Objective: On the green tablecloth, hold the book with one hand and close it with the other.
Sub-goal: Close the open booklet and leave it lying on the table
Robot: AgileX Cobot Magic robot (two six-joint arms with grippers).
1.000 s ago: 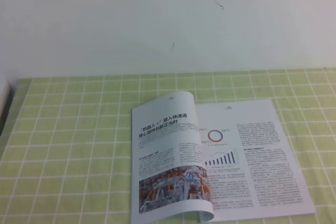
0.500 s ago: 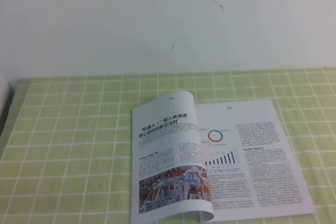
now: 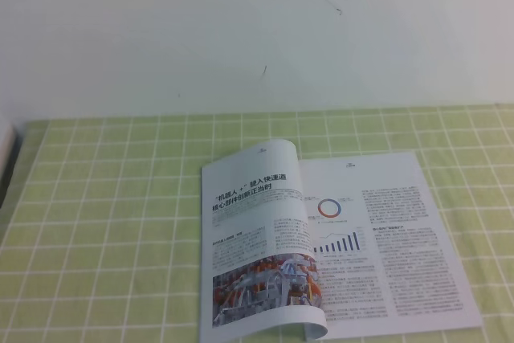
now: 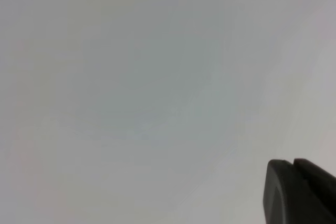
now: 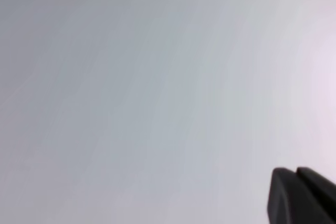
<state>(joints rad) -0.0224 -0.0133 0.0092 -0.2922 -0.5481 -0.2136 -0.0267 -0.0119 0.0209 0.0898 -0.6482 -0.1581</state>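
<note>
No shift: book (image 3: 337,242) open on green tablecloth (image 3: 112,214)

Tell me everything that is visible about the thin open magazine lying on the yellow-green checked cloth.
The thin glossy magazine lies open on the light yellow-green tablecloth with white grid lines, right of centre and near the front edge. Its right page lies flat, showing text columns, a ring chart and a bar chart. The left page arches upward and curls over, carrying a bold Chinese headline and a colourful photo. No gripper touches it in the exterior high view.
</note>
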